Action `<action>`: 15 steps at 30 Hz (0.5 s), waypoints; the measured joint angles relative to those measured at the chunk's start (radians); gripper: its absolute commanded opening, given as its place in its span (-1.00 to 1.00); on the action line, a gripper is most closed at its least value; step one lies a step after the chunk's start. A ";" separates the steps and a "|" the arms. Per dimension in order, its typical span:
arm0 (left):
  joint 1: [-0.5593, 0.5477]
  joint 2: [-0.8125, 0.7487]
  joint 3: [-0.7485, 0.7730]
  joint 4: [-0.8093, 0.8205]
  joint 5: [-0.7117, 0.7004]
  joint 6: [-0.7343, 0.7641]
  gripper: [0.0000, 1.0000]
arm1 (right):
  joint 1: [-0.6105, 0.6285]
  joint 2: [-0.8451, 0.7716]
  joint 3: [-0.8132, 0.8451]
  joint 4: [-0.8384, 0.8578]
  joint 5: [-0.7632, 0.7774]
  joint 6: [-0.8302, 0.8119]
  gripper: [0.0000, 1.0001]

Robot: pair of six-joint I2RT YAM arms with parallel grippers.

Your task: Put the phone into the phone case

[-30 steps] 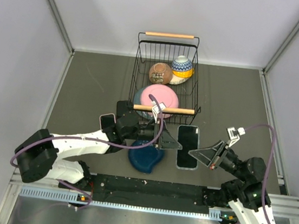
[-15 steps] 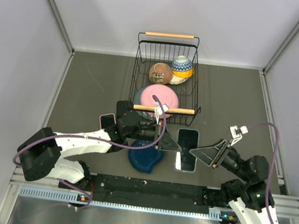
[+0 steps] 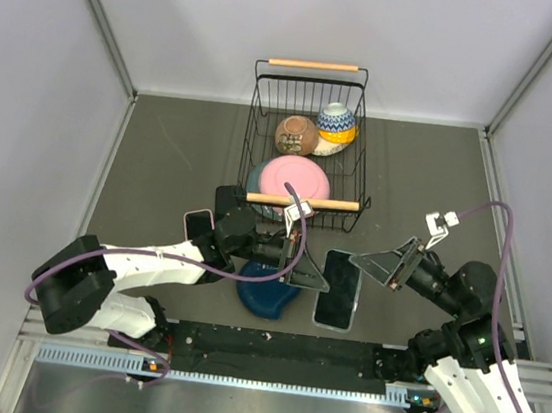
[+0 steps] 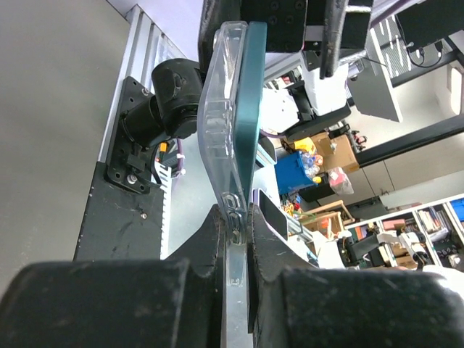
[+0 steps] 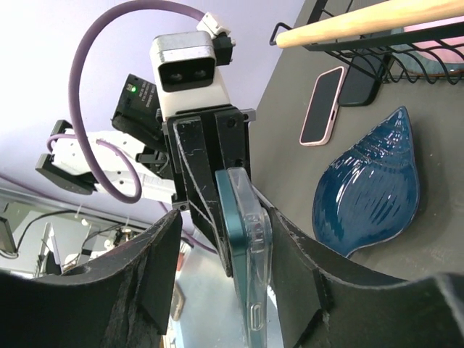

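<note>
The teal phone (image 3: 339, 287) sits against the clear case (image 4: 220, 123), the two seen edge-on as one slab in both wrist views; whether it is pressed fully home cannot be told. The pair is held off the surface (image 3: 172, 153), tilted, near the front edge, just right of a blue shell dish (image 3: 268, 291) and in front of the basket (image 3: 257, 114). The left hand (image 4: 235, 232) is clamped on one end of the case, its fingers pinching the clear rim with the phone beside it. The right hand (image 3: 362, 264) reaches in from the other side at the far end of the slab; its fingers stand apart on either side of the phone and case, with a gap showing on the phone's side. A second phone in a pink case (image 3: 196, 223) lies flat on the surface just behind the left arm. In the wire basket are a pink plate (image 3: 294, 179), a brown bowl (image 3: 296, 134) and a blue-patterned bowl (image 3: 336, 121).
</note>
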 measured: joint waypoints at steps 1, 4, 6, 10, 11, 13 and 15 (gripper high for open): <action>0.000 0.001 0.000 0.006 0.006 0.002 -1.00 | 0.000 0.006 0.005 0.000 0.001 -0.005 -0.12; 0.000 0.008 0.000 0.016 0.019 0.004 -1.00 | 0.000 0.020 0.007 -0.001 0.002 -0.014 -0.10; 0.000 0.013 0.000 0.018 0.022 0.006 -1.00 | 0.000 0.023 0.007 -0.003 0.001 -0.019 -0.07; 0.000 0.014 0.000 0.019 0.026 0.009 -1.00 | 0.000 0.022 0.007 -0.002 -0.005 -0.020 -0.18; 0.001 0.014 0.000 0.018 0.028 0.011 -1.00 | 0.000 0.022 0.006 -0.002 -0.007 -0.020 -0.23; 0.002 0.014 0.000 0.018 0.032 0.018 -1.00 | 0.000 0.022 0.004 -0.002 -0.014 -0.020 -0.31; 0.004 0.013 0.000 0.010 0.036 0.024 -1.00 | -0.001 0.025 -0.002 -0.002 -0.020 -0.022 -0.31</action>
